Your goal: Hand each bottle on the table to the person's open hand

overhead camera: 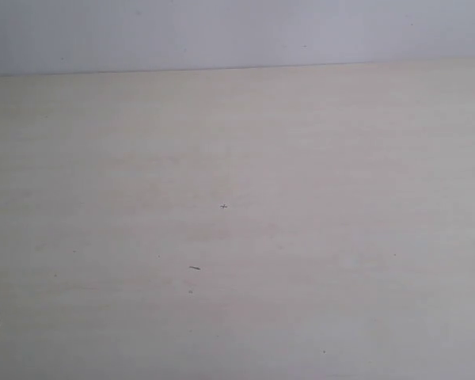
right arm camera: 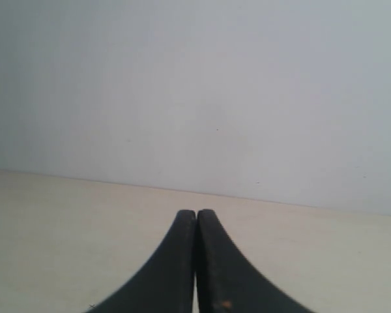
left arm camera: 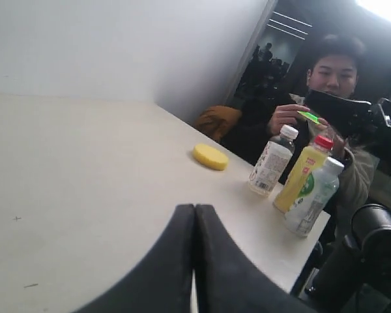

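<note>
Both end effectors are closed with nothing in them. The left end effector has its 2 black fingers pressed together above the worktop, and the right end effector is the same, facing a plain pale wall. From the left wrist camera I make out a white-labelled bottle, a yellow bottle with a red cap and a green-and-white labelled bottle, upright in a tight group near the worktop's edge. A yellow disc lies near them. A person sits just behind them. In the exterior view, small dark specks sit near the centre of the frame
</note>
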`<action>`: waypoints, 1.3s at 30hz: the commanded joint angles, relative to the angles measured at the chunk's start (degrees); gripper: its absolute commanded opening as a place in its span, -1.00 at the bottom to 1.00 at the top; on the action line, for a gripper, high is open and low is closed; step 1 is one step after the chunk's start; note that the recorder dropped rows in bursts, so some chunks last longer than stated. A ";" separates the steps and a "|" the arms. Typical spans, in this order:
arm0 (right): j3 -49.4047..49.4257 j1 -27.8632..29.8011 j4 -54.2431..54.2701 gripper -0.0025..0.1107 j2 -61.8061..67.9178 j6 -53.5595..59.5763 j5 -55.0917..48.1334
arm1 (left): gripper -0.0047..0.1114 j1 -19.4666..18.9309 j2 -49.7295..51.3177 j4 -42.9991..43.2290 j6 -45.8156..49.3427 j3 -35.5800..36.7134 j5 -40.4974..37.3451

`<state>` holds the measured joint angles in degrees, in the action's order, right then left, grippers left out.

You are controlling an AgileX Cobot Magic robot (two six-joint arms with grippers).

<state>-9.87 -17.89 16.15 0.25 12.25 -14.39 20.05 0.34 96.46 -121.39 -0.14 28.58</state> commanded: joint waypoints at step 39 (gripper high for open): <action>0.24 -0.15 -0.01 -0.96 -0.25 -0.03 0.28 | -0.92 -0.21 -0.34 -9.86 19.67 0.14 -11.15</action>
<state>-9.87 -17.89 16.15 0.25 12.25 -14.39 20.05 0.34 84.75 -102.36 -0.14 16.96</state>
